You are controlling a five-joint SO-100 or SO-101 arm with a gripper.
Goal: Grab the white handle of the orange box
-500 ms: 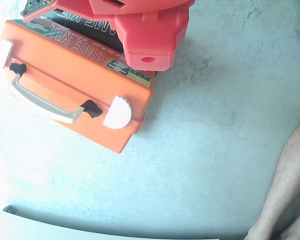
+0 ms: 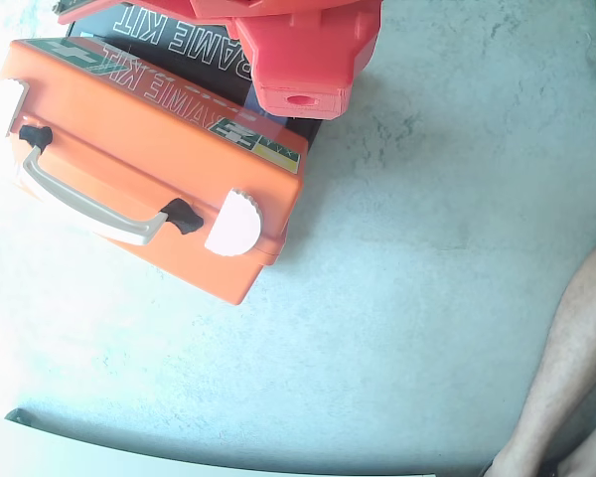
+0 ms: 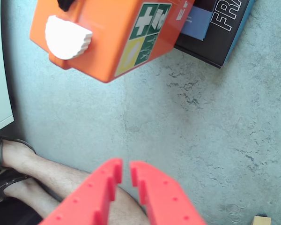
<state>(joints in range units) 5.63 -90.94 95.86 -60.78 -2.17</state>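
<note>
The orange box (image 2: 149,129) lies at the upper left of the fixed view, with a first-aid label on top. Its white handle (image 2: 84,204) runs along the front side between two black hinges. A white round latch (image 2: 233,224) sits right of it. In the wrist view the box (image 3: 112,33) and the latch (image 3: 65,36) are at the top; the handle is out of view there. My red gripper (image 3: 126,164) hangs above the floor, well apart from the box, its jaws almost together and empty. The arm's red body (image 2: 298,60) is above the box's far edge.
A black "FRAME KIT" box (image 2: 194,35) lies under the orange box and shows in the wrist view (image 3: 229,28). A person's bare leg (image 2: 566,368) stands at the right edge, and also shows under the gripper in the wrist view (image 3: 51,178) with a shoe (image 3: 0,150). The floor is grey concrete.
</note>
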